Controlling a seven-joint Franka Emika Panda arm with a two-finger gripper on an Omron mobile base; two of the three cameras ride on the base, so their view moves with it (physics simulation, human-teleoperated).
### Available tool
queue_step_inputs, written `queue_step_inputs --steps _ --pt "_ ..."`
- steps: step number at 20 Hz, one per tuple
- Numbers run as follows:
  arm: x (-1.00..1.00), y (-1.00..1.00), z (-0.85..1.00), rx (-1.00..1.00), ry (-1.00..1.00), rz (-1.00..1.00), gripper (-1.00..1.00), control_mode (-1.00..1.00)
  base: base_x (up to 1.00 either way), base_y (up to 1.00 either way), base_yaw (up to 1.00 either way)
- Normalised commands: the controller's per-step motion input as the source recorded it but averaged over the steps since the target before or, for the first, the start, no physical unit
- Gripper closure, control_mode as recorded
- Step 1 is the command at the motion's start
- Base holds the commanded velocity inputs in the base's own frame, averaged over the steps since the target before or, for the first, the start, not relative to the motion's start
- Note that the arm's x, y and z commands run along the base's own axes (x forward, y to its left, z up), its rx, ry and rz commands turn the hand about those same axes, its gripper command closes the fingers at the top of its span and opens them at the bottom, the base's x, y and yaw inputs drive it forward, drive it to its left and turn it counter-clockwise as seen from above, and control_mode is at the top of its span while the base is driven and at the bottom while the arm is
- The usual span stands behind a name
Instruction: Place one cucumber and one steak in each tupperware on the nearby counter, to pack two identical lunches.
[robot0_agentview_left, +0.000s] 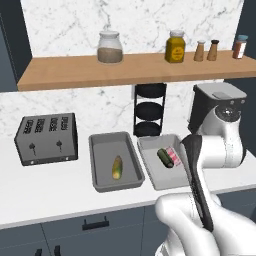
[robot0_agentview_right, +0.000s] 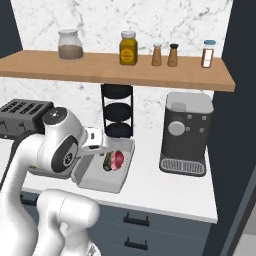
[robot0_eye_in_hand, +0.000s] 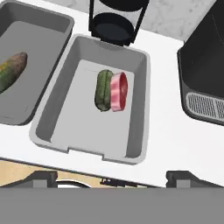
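While my tool (robot0_eye_in_hand: 111, 177) hangs spread above the right tupperware (robot0_eye_in_hand: 52, 127), I see a cucumber (robot0_eye_in_hand: 103, 89) touching a steak (robot0_eye_in_hand: 119, 92) inside it

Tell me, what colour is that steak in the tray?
The steak is pinkish red with pale streaks, seen best in the hand view.

White marble wall (robot0_agentview_left: 65, 20), wooden shelf (robot0_agentview_left: 125, 70) with jars, toaster (robot0_agentview_left: 46, 137) left, coffee machine (robot0_agentview_right: 186, 132) right, dark drawer fronts (robot0_agentview_right: 145, 222) below.
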Motion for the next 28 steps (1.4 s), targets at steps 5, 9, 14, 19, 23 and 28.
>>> queue_step_inputs --steps 5,9,14,19,23,28 --pt "-0.4 0.01 0.2 0.0 -0.09 0.0 -1.0 1.0 -0.6 0.0 0.0" --pt "0.0 0.0 0.0 0.0 0.0 0.0 -1.0 1.0 -1.0 -0.51 -0.01" --pt "0.0 0.0 0.0 0.0 0.0 0.0 -1.0 1.0 -1.0 -0.89 -0.09" --pt "0.0 0.0 0.0 0.0 0.0 0.0 -1.0 1.0 -0.3 -1.0 -0.17" --pt "0.0 0.0 0.0 0.0 0.0 0.0 -1.0 1.0 0.3 -1.0 -0.1" --pt "0.0 0.0 0.0 0.0 0.0 0.0 -1.0 1.0 0.7 -1.0 -0.02"
